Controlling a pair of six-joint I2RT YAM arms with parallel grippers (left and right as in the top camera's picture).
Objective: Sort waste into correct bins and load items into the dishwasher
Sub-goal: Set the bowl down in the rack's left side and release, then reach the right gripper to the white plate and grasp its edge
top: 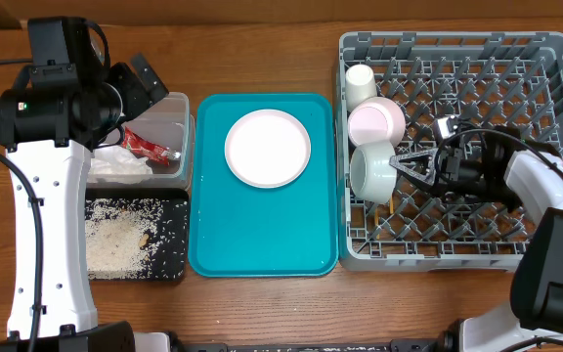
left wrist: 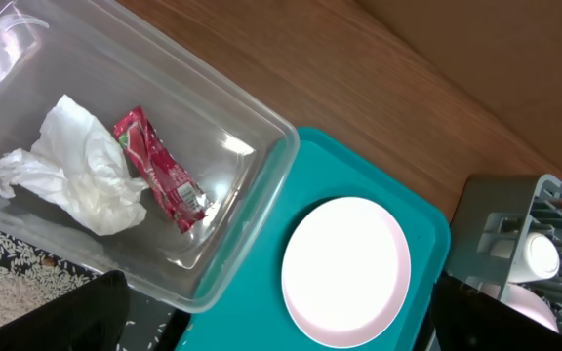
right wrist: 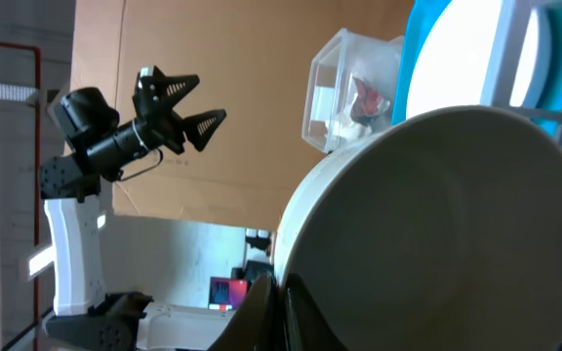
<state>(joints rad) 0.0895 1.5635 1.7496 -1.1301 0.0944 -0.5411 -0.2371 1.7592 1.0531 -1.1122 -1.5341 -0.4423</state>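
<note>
table (top: pixel 262 49) wood, cardboard (right wrist: pixel 242 58) behind | left gripper (right wrist: pixel 211 97) spread wide, empty, above tub (left wrist: pixel 261 175) | right gripper (top: pixel 400 161) at bowl (top: pixel 371 171) in rack (top: pixel 545 49), grip cannot tell | plate (top: pixel 268 148) on teal tray (top: pixel 262 235) | rice (top: pixel 115 240) in black tray (top: pixel 179 264)

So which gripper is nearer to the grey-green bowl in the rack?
Right. The right gripper is at the rim of the grey-green bowl, inside the rack. The left gripper is above the clear tub, beyond the teal tray.

Left gripper (right wrist: pixel 208 97) spread wide, raised; right gripper (top: pixel 396 161) closed beside grey-green bowl (top: pixel 369 174) rim.
</note>
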